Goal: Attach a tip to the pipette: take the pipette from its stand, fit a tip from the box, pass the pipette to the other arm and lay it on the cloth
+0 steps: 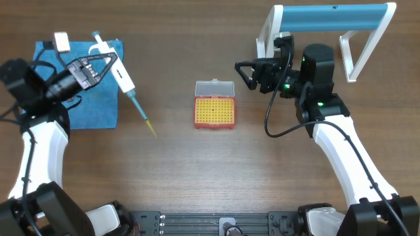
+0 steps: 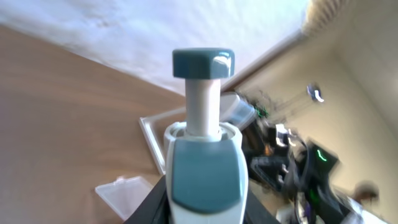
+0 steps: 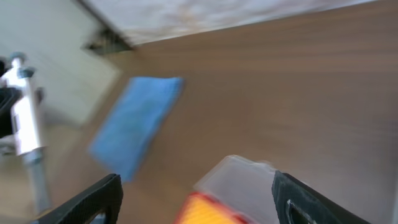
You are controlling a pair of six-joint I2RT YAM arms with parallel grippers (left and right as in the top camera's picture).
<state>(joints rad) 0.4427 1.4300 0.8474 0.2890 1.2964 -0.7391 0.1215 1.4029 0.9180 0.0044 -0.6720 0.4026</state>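
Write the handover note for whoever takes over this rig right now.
Left end effector: shut on the pipette, by the right edge of the cloth.
Right end effector: open, empty, between the tip box and the stand.
Done: pipette off the stand, yellow tip fitted, pipette now with the left arm.
Left: lay it on the cloth and release.

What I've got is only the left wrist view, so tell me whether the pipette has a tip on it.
Observer: Yes, the pipette carries a yellow tip at its lower end.
Operator: Now place the cloth for me.
Observer: The blue cloth lies at the left of the table; the pipette's upper part shows over its edge.
Operator: Report the right gripper.
Observer: The right gripper is open, holding nothing, to the right of the tip box.
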